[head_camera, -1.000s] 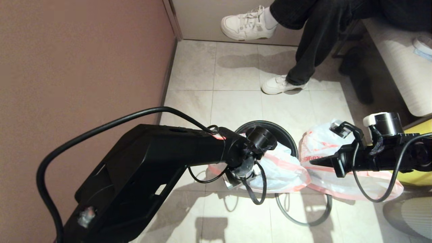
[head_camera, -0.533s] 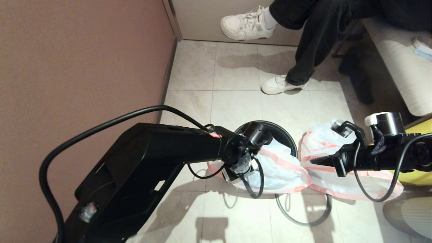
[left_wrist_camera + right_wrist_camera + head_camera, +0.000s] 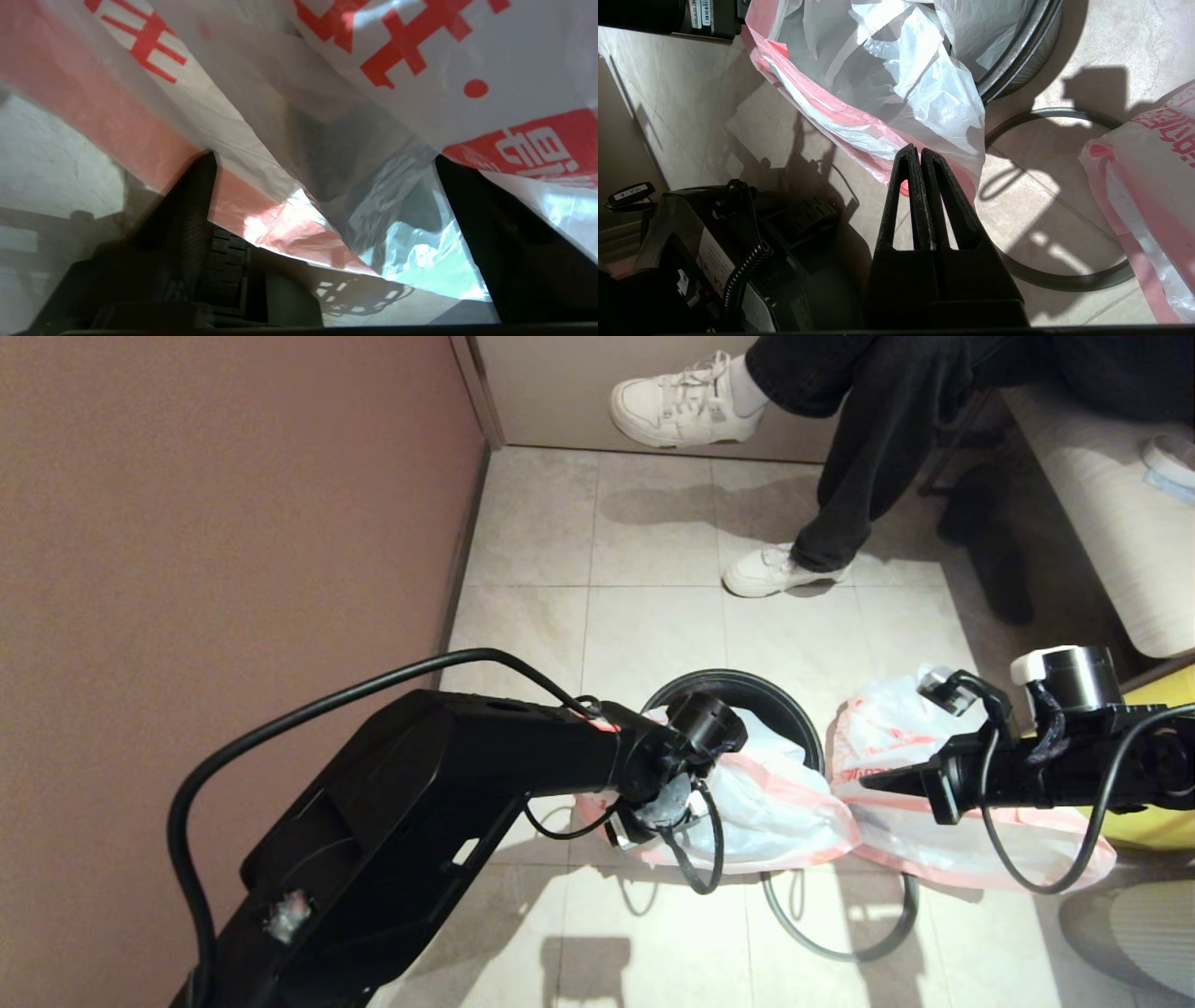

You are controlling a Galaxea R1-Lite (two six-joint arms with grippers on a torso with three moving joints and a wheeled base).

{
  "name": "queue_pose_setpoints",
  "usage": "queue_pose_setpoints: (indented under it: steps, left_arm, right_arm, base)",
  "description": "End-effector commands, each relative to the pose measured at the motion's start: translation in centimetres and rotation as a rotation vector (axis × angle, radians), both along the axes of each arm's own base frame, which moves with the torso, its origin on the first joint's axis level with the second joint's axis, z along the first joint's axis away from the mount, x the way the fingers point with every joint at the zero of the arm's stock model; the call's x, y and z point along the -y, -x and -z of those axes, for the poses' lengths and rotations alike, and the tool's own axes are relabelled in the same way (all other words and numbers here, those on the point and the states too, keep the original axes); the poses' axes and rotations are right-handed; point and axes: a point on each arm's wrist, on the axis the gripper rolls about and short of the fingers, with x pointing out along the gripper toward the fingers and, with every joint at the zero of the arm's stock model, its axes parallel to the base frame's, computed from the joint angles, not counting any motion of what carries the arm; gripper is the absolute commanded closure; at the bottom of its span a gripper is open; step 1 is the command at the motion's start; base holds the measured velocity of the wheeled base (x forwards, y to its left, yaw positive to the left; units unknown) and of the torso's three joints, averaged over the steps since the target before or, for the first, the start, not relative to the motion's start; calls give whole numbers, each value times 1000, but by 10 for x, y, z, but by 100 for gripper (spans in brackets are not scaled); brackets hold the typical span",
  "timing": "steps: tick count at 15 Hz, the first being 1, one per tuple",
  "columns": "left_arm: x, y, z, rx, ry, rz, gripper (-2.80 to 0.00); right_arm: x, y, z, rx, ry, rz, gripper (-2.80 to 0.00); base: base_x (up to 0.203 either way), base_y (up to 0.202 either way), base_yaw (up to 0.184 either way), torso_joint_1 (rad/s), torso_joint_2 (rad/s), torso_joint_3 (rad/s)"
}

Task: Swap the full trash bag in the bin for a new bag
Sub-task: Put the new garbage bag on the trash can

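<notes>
1. Small round black plastic bin (image 3: 794, 705) stands on the pale tiled floor (image 3: 653, 625), near the brown wall (image 3: 233, 523).
2. New bag (image 3: 775, 803) — thin, limp, translucent white plastic with a pink hem band — hangs half in the bin's mouth and spills over the near rim onto the floor.
3. Loose grey ring (image 3: 840, 933) lies flat on the tiles just in front of the bin, partly under the new bag's edge; it is off the bin.
4. Full trash bag (image 3: 896, 737), same white plastic with red print and pink hem, sits on the floor just beside the bin on the robot's right, bulky.
5. Left pincer (image 3: 322, 186): fingers wide apart, the new bag's film and pink hem draped between and across them. Whether the film touches either finger — cannot tell. In the head view the left arm's wrist sits over the bin's near-left rim.
6. Right pincer (image 3: 920, 161): fingers pressed together, nothing between them; it hangs above the floor, the tips close to the new bag's spilled hem. In the head view it hangs in front of the full trash bag.
7. Further out: a seated person's legs in black trousers (image 3: 868, 439) and white sneakers (image 3: 775, 569), beyond the bin.
</notes>
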Motion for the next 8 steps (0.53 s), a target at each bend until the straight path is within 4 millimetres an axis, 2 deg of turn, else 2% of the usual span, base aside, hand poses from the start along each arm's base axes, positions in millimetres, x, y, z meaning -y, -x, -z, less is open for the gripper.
queue_pose_setpoints:
  steps: [1, 8]
  left_arm:
    - [-1, -1, 3, -5, -4, -9, 0]
    - [0, -4, 2, 17, 2, 9, 0]
  right_arm:
    - [0, 0, 0, 1, -1, -5, 0]
    - [-1, 0, 0, 0, -9, -14, 0]
  base:
    - [0, 0, 0, 0, 0, 0]
    - [0, 0, 0, 0, 0, 0]
